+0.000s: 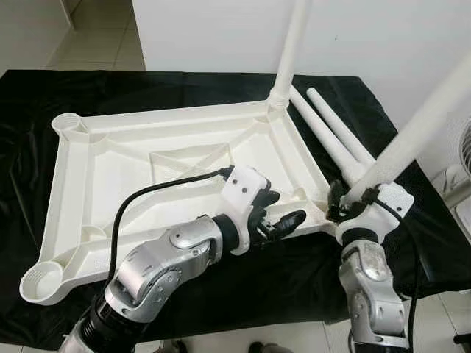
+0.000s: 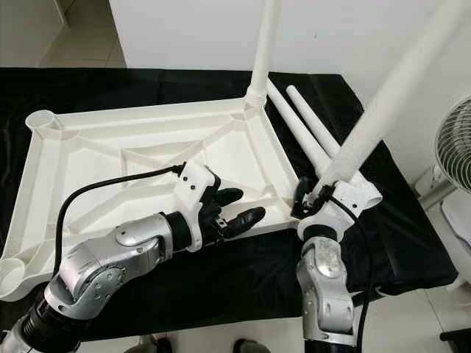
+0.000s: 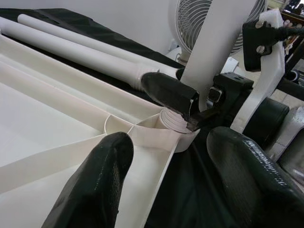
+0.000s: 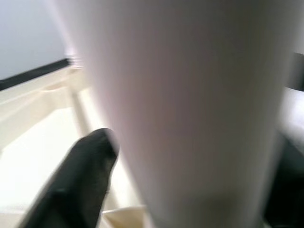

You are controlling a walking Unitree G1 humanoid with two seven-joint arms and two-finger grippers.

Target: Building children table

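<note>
At near corner socket [image 3: 173,124]: right end effector [image 1: 352,202] pinching leg [image 1: 412,132]; left end effector [image 1: 283,220] spread.

The upper end of the upright leg [image 1: 293,44] at the tabletop's far right corner is cut off by the picture's top edge. The tilted leg [image 1: 419,132] at the near right corner is likewise cut at the top right. Its lower end is partly covered by the right gripper [image 1: 346,202]. In the right wrist view this leg is blurred and its surface cannot be made out. The fan [image 2: 455,140] is cut by the right edge.
</note>
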